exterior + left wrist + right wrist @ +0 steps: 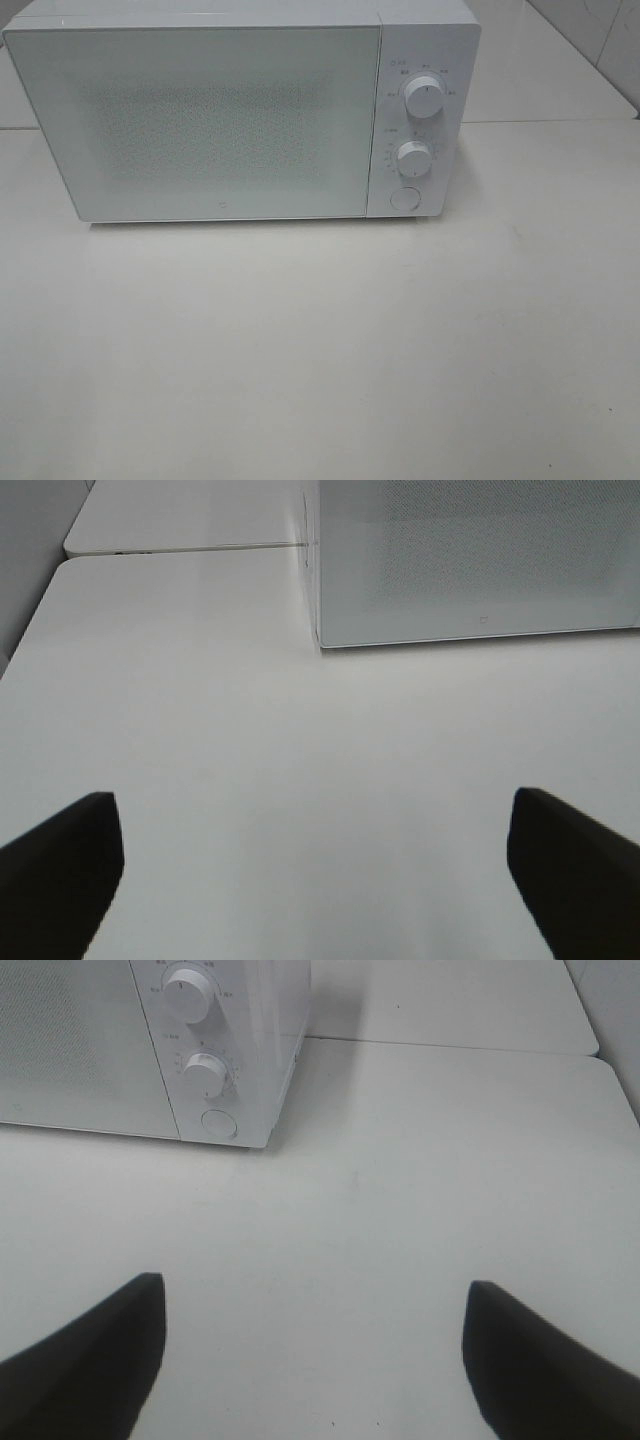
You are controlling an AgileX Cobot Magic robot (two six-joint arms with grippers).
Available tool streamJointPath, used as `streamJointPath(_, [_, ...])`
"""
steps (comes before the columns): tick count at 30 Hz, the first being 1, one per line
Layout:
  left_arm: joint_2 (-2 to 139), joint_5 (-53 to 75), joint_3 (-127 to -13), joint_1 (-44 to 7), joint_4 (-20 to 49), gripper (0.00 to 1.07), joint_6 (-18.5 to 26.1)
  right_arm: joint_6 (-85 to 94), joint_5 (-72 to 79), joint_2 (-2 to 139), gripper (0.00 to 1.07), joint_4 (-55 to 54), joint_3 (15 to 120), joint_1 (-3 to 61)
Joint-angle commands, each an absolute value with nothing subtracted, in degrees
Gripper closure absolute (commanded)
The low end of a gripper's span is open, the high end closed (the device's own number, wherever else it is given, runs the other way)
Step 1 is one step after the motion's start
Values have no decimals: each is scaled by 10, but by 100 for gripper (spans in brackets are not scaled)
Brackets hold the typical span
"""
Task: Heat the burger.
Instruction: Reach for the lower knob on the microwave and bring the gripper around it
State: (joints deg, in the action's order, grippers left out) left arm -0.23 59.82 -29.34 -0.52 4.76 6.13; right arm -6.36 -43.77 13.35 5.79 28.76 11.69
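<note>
A white microwave point(200, 115) stands at the back of the white table point(320, 340) with its door shut. It has two round knobs point(424, 97) and a round button point(404, 198) on its right panel. The burger is out of view in every frame. My left gripper point(315, 870) is open and empty, held over the table in front of the microwave's left corner point(320, 640). My right gripper point(315, 1355) is open and empty, in front of the microwave's control panel point(205, 1075). Neither gripper shows in the exterior high view.
A second table surface point(540, 70) joins behind the microwave along a seam. Grey tiled floor shows past the table's edge at the back right. The table's left edge point(30, 640) shows in the left wrist view.
</note>
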Motion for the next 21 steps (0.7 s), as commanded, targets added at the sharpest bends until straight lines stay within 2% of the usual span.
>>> streamJointPath(1, [-18, 596, -290, -2, 51, 7, 60, -69, -372, 168, 31, 58, 274, 112])
streamJointPath(13, [-18, 596, -290, -2, 51, 7, 60, -69, -182, 280, 31, 58, 224, 112])
streamJointPath(15, [-18, 596, -290, -2, 51, 7, 60, -80, -98, 321, 31, 57, 209, 112])
streamJointPath(21, [-18, 596, -290, -2, 51, 7, 60, -136, 34, 388, 31, 53, 198, 112])
